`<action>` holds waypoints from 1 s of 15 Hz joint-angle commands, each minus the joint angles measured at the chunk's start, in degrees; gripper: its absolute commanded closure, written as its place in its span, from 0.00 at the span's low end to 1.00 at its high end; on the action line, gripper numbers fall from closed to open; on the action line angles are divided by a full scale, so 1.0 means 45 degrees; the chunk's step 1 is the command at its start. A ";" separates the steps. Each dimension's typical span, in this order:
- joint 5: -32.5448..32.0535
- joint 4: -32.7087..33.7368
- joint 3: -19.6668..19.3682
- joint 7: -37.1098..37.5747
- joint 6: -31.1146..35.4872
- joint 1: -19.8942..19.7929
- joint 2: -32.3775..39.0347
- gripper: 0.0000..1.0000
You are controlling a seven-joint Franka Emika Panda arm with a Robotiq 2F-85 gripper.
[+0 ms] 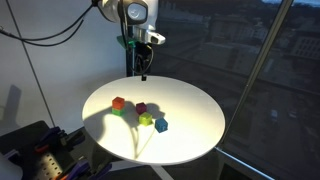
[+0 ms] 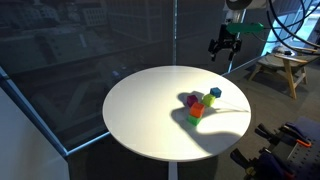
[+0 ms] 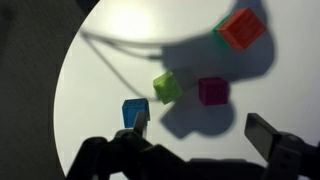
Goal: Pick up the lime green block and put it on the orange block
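Lime green block (image 3: 167, 87) on table (image 3: 110, 60)

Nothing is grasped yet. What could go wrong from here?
1. The lime green block lies close beside the pink block. The open gripper may nudge the pink one while closing.
2. The orange block has a dark green block underneath it, so setting a block on top could shove or topple them.
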 commanded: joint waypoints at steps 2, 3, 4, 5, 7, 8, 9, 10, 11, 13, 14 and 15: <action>-0.0761 0.0459 -0.0220 0.0053 0.0440 -0.0058 0.0706 0.00; -0.0950 0.0454 -0.0264 0.0098 0.0623 -0.0042 0.0803 0.00; -0.1046 0.0446 -0.0295 0.0094 0.0763 -0.0034 0.0886 0.00; -0.1111 0.0434 -0.0319 0.0066 0.0918 -0.0035 0.0974 0.00; -0.0889 0.0406 -0.0323 -0.0076 0.1224 -0.0061 0.1136 0.00; -0.0752 0.0398 -0.0318 -0.0138 0.1344 -0.0074 0.1223 0.00; -0.0633 0.0391 -0.0307 -0.0194 0.1496 -0.0085 0.1320 0.00; -0.0534 0.0392 -0.0299 -0.0235 0.1625 -0.0093 0.1403 0.00; -0.0422 0.0400 -0.0289 -0.0284 0.1755 -0.0104 0.1484 0.00; -0.0294 0.0412 -0.0288 -0.0306 0.2001 -0.0100 0.1638 0.00; -0.0221 0.0431 -0.0285 -0.0307 0.2001 -0.0103 0.1653 0.00; -0.0560 0.0174 -0.0330 -0.0012 0.1933 0.0012 0.1503 0.00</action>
